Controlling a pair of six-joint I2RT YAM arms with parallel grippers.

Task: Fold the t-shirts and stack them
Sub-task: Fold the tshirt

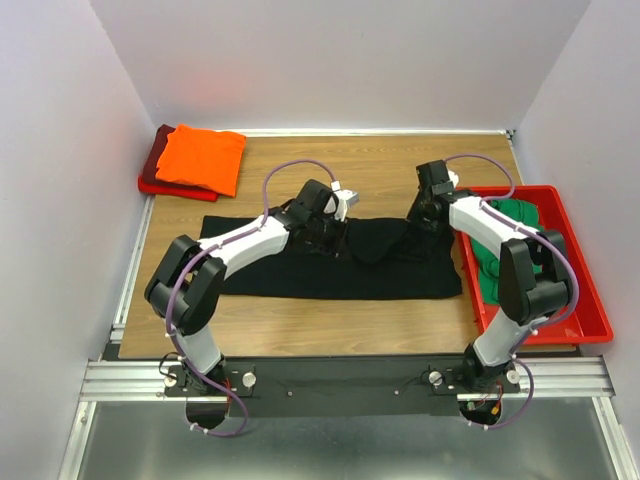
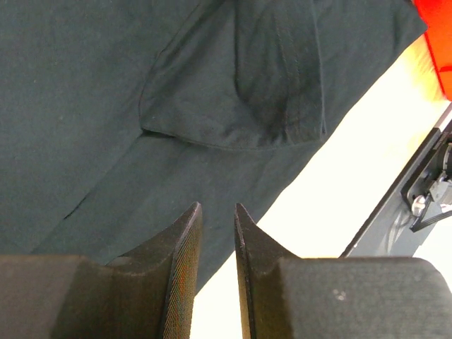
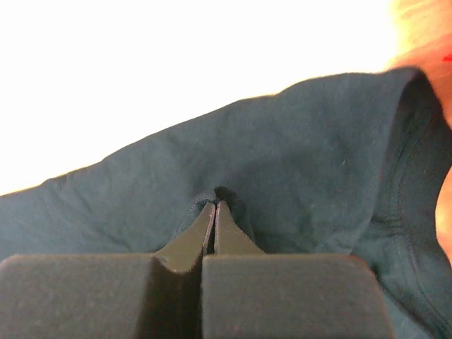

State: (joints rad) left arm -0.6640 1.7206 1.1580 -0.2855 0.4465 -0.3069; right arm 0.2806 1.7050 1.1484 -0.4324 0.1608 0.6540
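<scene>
The black t-shirt (image 1: 300, 270) lies spread across the middle of the table, with a bunched fold near its back edge. My left gripper (image 1: 338, 232) hovers over the middle of the shirt. In the left wrist view its jaws (image 2: 217, 206) stand a little apart and empty above the black cloth (image 2: 106, 106) and a sleeve. My right gripper (image 1: 425, 215) is shut on a pinch of the black shirt (image 3: 296, 155), and the cloth puckers at its fingertips (image 3: 214, 203). The folded orange t-shirt (image 1: 203, 157) lies on the dark red one (image 1: 155, 172) at the back left. The green t-shirt (image 1: 520, 215) lies in the bin.
A red plastic bin (image 1: 590, 300) stands at the right edge of the table, close to my right arm. White walls close in on three sides. A metal rail (image 1: 130, 290) runs along the table's left edge.
</scene>
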